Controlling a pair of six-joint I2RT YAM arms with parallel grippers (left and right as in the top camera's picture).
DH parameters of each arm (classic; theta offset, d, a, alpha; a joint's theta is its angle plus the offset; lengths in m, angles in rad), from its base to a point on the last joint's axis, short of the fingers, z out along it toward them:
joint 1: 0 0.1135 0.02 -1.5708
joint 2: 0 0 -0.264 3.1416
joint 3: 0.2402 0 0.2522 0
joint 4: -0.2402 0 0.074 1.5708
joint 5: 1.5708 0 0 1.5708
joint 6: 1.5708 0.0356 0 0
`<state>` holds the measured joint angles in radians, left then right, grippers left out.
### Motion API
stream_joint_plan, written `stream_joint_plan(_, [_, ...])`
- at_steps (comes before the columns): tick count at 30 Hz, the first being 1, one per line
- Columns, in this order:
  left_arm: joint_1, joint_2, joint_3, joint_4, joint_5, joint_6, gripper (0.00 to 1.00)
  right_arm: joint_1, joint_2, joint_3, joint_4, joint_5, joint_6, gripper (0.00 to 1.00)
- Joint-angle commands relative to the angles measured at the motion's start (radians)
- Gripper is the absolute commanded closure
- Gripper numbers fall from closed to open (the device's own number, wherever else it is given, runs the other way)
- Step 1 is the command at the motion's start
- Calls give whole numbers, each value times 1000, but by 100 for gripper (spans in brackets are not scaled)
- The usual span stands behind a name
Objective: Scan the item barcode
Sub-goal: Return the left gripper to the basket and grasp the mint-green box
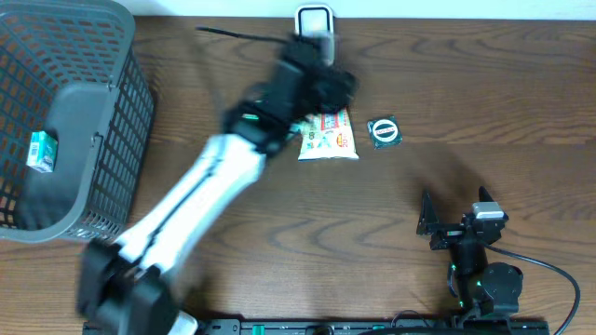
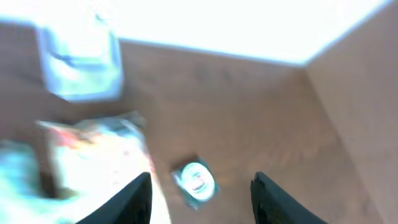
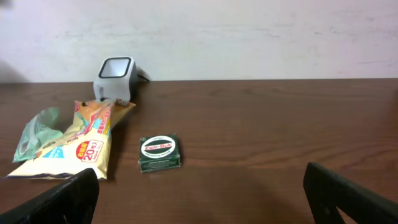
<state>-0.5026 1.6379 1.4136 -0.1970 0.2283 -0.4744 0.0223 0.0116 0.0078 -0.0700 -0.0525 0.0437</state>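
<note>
Currently the left gripper point(image 2: 200, 190) hangs high over the area near the snack packet point(image 1: 328, 135), fingers parted with nothing between them, though that view is blurred. The packet lies flat near the far edge of the desk point(image 1: 279, 242), just in front of the scanner point(image 1: 314, 20). A small square green box sits just beside it, toward the right edge. The right gripper point(image 1: 454, 212) rests spread wide and empty near the near right corner.

Recommendation: grip the packet by one edge, lift it clear, and present the barcode face squarely to the scanner window. Which face bears the code cannot be determined. Crinkled film may spoil the read.
</note>
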Motion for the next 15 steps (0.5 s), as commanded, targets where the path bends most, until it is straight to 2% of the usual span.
stream_joint_plan(1, [178,-150,25,-58,-8,63,50,5,-6,-2,-3,0,-8,1])
stream_joint_plan(6, [452,-294,25,-138,-18,168,44,5,-6,-2,-3,0,-8,1])
stream_joint_plan(11, [732,-331,25,-169,-114,225,44,5,-6,-2,-3,0,-8,1])
stream_joint_plan(15, [882,-311,19,-176,-114,385,44,5,-6,-2,-3,0,-8,1])
